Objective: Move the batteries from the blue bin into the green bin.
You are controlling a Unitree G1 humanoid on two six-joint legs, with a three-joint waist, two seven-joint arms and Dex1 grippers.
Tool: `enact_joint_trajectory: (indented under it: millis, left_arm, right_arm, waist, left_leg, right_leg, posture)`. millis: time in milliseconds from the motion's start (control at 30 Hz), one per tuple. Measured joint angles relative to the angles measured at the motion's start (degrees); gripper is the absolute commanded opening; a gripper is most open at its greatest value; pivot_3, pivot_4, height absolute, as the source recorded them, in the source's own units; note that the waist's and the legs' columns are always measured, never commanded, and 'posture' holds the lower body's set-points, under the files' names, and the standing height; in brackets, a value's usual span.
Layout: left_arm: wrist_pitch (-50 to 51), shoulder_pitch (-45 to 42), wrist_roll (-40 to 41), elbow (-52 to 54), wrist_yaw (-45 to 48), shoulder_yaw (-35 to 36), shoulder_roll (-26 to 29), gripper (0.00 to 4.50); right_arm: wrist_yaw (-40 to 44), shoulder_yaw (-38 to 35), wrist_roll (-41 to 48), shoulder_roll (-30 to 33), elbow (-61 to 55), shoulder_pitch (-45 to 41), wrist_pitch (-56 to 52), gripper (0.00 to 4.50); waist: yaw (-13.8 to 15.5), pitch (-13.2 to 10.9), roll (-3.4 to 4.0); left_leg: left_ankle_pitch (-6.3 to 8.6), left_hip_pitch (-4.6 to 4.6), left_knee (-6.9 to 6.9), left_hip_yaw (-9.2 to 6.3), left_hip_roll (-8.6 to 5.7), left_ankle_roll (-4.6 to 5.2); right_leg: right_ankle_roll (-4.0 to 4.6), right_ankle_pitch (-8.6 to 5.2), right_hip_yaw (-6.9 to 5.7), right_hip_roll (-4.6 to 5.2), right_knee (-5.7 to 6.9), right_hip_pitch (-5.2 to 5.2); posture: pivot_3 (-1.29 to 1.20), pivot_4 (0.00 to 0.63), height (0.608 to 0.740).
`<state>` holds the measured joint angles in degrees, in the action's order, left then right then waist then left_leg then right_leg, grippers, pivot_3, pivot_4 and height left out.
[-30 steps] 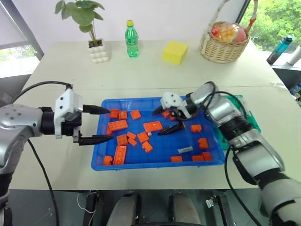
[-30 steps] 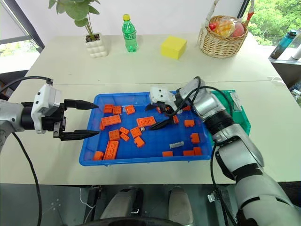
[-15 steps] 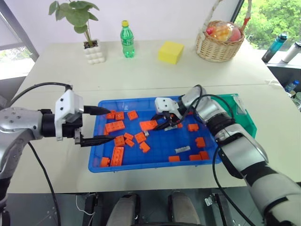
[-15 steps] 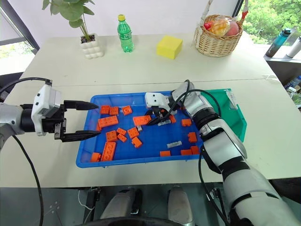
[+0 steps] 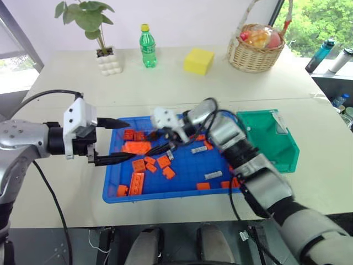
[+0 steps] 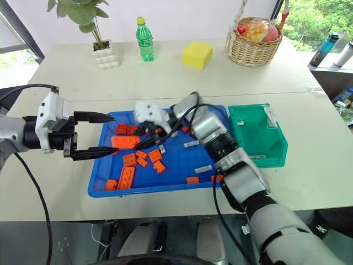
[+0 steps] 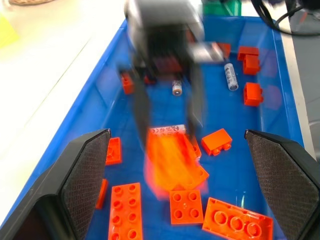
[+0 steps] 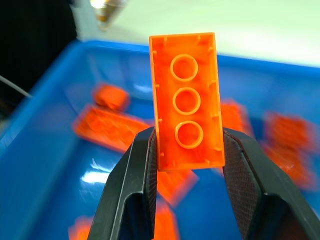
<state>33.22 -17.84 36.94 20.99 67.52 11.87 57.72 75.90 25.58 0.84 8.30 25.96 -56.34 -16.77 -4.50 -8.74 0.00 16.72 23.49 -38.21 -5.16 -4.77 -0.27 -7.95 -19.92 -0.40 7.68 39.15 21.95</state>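
right gripper (image 8: 187,145) clamped an orange brick (image 8: 186,100) over the blue bin (image 5: 182,190) — likely uncovering batteries (image 5: 214,175); left gripper (image 5: 118,141) gaped, empty.

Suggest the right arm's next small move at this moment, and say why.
Probably set the orange brick down in a bare part of the blue bin, away from the batteries. The right gripper is shut on a brick, not a battery; batteries lie in the bin, and the green bin looks empty. The left gripper hangs open at the bin's edge.
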Motion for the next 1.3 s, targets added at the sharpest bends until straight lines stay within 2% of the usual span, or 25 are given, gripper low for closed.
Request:
enact_joint_trajectory:
  millis: [67, 167, 433, 600, 833, 1100, 1200, 1300]
  left_arm:
    - [0.0, -0.4, 0.0, 0.0, -0.1, -0.5, -0.6, 4.50]
    - [0.0, -0.7, 0.1, 0.0, -0.3, -1.3, -1.3, 4.50]
    - [-0.3, -1.5, -0.1, -0.9, 0.0, -3.0, -3.0, 4.50]
    - [-1.2, -4.6, -0.4, -3.6, 1.4, -6.4, -4.9, 4.50]
    - [-2.6, -8.0, -1.7, -5.9, 3.5, -9.4, -6.4, 4.50]
    - [-3.3, -8.8, -2.7, -7.0, 4.6, -9.7, -6.4, 4.50]
    - [-3.4, -8.8, -2.7, -7.0, 4.5, -9.7, -6.4, 4.50]
    - [-3.4, -8.8, -2.7, -7.0, 4.4, -9.6, -6.4, 4.50]
  right_arm:
    - [-6.4, 0.8, -2.8, -1.8, -0.3, 0.4, -3.1, 3.62]
    - [-12.5, 0.2, -3.7, -2.6, -5.4, 1.0, -10.8, 3.62]
    - [-24.2, -11.1, 1.7, 2.3, -36.2, 6.8, -51.3, 3.62]
    - [-32.3, -12.8, 2.8, 4.4, -43.2, 10.8, -66.7, 3.62]
    - [-37.9, -10.1, 4.5, 6.0, -40.7, 16.1, -63.4, 3.62]
    - [-41.1, -8.2, 6.3, 5.3, -36.5, 16.7, -57.0, 3.62]
    - [-41.7, -7.3, 6.4, 5.7, -35.3, 16.9, -54.3, 2.79]
    - [-41.8, -6.8, 6.7, 6.7, -34.8, 17.7, -51.9, 1.31]
  waist:
    - [0.4, 0.0, 0.00]
    - [0.5, 0.0, 0.00]
    - [0.5, 0.0, -0.01]
    - [0.5, 0.0, -0.01]
    - [0.4, 0.0, -0.02]
    - [0.5, 0.0, -0.02]
    - [0.5, 0.0, -0.02]
    - [0.5, 0.0, -0.02]
  left_leg:
    - [0.00, 0.00, -0.01, -0.06, -0.09, 0.00]
    - [0.00, 0.00, -0.01, -0.21, -0.20, 0.00]
    - [-0.01, 0.02, 0.01, -0.56, -0.31, -0.01]
    - [-0.01, 0.02, 0.02, -0.57, -0.36, -0.01]
    - [-0.01, 0.02, 0.04, -0.55, -0.36, -0.01]
    - [-0.02, 0.02, 0.02, -0.57, -0.37, -0.02]
    - [-0.02, 0.01, 0.01, -0.62, -0.38, -0.02]
    - [-0.02, 0.01, 0.00, -0.69, -0.38, -0.02]
  right_leg:
    - [0.00, 0.00, 0.06, 0.02, 0.02, 0.15]
    - [0.01, 0.00, 0.10, 0.06, 0.09, 0.17]
    - [0.02, 0.01, 0.15, 0.06, 0.17, -0.19]
    - [0.02, 0.01, 0.18, 0.07, 0.17, -0.21]
    - [0.01, 0.01, 0.19, 0.07, 0.16, -0.20]
    - [0.01, 0.01, 0.18, 0.06, 0.16, -0.22]
    - [0.02, 0.01, 0.18, 0.06, 0.14, -0.25]
    - [0.01, 0.01, 0.18, 0.04, 0.09, -0.31]
  posture:
    - [0.00, 0.150, 0.733]
    - [0.00, 0.150, 0.733]
    - [0.00, 0.150, 0.733]
    - [0.00, 0.150, 0.733]
    - [0.00, 0.150, 0.733]
    - [0.00, 0.150, 0.733]
    - [0.00, 0.150, 0.733]
    - [0.00, 0.150, 0.733]
